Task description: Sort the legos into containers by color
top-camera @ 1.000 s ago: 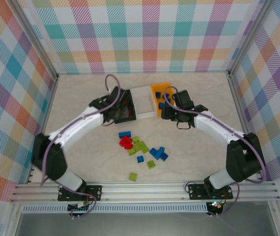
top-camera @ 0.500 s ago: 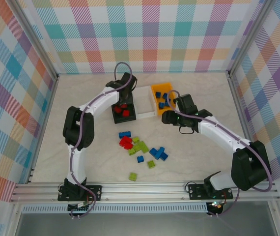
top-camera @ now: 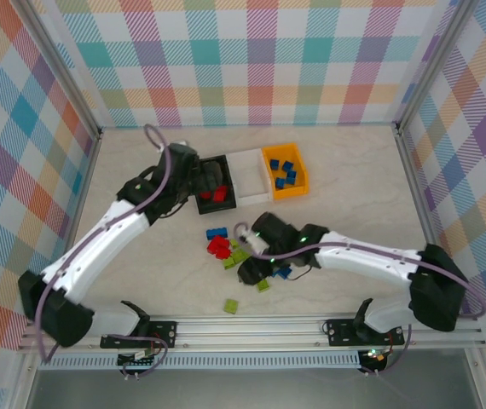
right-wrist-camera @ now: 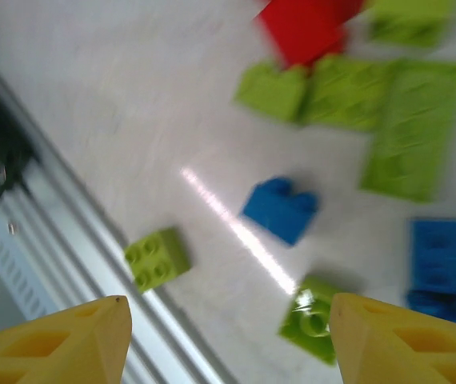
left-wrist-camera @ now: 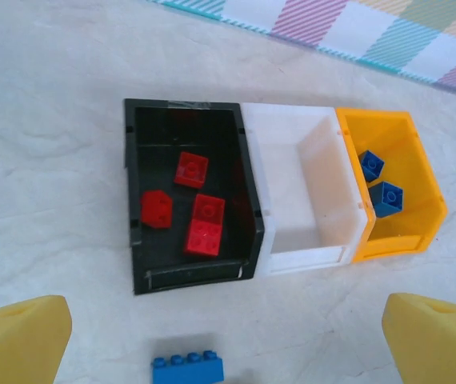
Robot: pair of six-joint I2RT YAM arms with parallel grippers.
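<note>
A: Four red bricks (left-wrist-camera: 209, 210) in the black bin (left-wrist-camera: 192, 276), four blue bricks (left-wrist-camera: 386, 198) showing in the orange bin (left-wrist-camera: 388, 244), white bin (left-wrist-camera: 304, 258) holds none. Left gripper (left-wrist-camera: 228, 344)?

B: Jaws spread wide, nothing pinched. Bins lie ahead of the tips. Long blue brick (left-wrist-camera: 186, 370) lies on the table in the gap.

A: Right gripper (right-wrist-camera: 228, 340)?

B: Jaws apart, empty, over the loose pile. Small blue brick (right-wrist-camera: 280, 210) is just ahead of the gap, lime brick (right-wrist-camera: 158, 258) nearer one finger, red brick (right-wrist-camera: 304, 28) far ahead. Blurry.

A: Handling?

B: My guess is light, hard, slick plastic that skids or pops out. Pinch two flat opposite sides, low, not the studs. Neighbours crowd it.
</note>
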